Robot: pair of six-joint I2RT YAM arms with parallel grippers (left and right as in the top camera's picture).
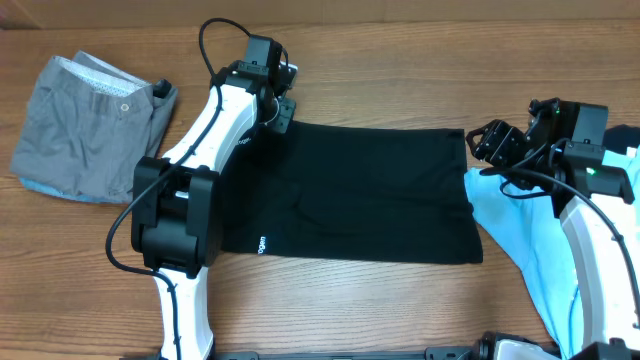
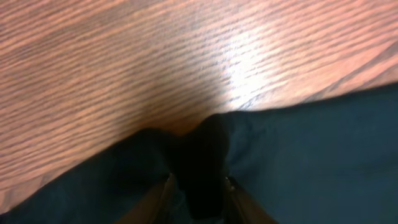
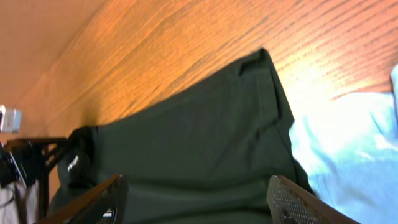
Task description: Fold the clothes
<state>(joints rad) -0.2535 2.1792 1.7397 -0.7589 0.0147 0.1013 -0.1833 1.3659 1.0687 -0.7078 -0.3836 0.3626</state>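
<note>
Overhead, the black T-shirt (image 1: 370, 190) lies lengthwise across the worktop (image 1: 400, 60); left pincer (image 1: 282, 110) straddles its far-left corner; right pincer (image 1: 492, 148), spread wide, hovers over its far-right corner, empty.

T-shirt (image 1: 370, 190) lies flat at the centre of the table (image 1: 420, 60). Shorts (image 1: 80, 130) sit near the far left corner. Second T-shirt (image 1: 530, 240) lies at the right edge, touching the first.

Left wrist view, as I see it from the console. The wooden table (image 2: 124, 56) fills the upper half of the frame, with a bright glare patch right of centre. The black T-shirt (image 2: 323, 162) covers the lower band, its edge rising toward the right. At bottom centre, the left gripper (image 2: 198, 199) straddles a raised tuck of that fabric, and its fingers (image 2: 155, 202) are part open on either side.
</note>
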